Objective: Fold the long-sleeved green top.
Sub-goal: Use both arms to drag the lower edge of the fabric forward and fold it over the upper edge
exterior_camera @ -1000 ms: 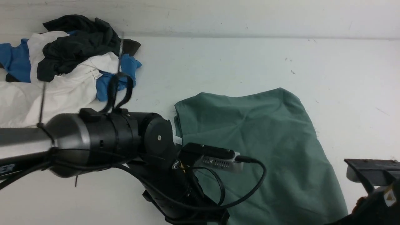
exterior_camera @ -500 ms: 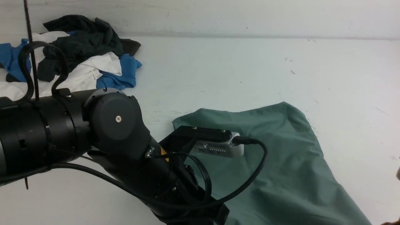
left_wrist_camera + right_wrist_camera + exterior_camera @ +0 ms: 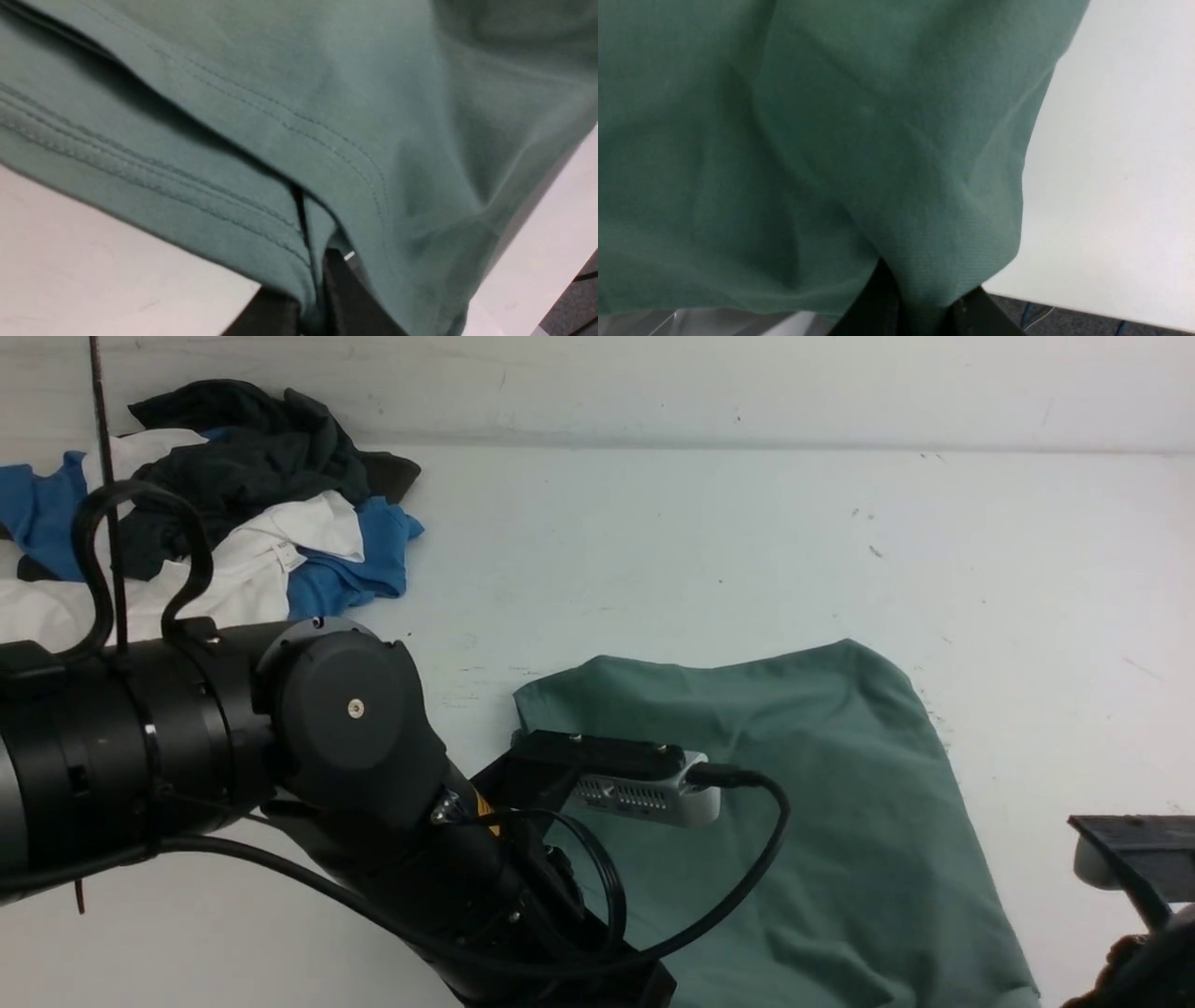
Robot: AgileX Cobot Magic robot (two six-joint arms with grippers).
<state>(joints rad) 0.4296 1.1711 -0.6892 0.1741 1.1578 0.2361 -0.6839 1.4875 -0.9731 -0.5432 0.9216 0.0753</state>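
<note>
The tabletop [image 3: 709,523] is a pale, matte white sheet, marked with small dark specks and faint scuffs, most of them on the far side beyond the green long-sleeved top [image 3: 822,803]. Along its far edge a light wall rises, the seam between the two showing as a soft grey line. In the right wrist view a dark floor strip with thin cables shows past the tabletop edge.

The green long-sleeved top lies on the near right part of the tabletop, its plain green cloth spread in broad soft wrinkles, its far edge rounded and its near part running out of view at the front. No logo or tag shows. Well apart from the top, at the far left corner, sits a heap of clothes [image 3: 215,523]: dark grey-black, white and blue pieces tangled together.

The left arm [image 3: 280,775] crosses in front of the top's left edge, its wrist camera [image 3: 644,789] and cable lying over the cloth. In the left wrist view the left gripper [image 3: 317,298] has its jaws closed tight on a bunch of the top's stitched hem [image 3: 280,140]. In the right wrist view the right gripper [image 3: 920,303] likewise has its jaws pinched on a gathered fold of the top's edge, beside bare tabletop.
</note>
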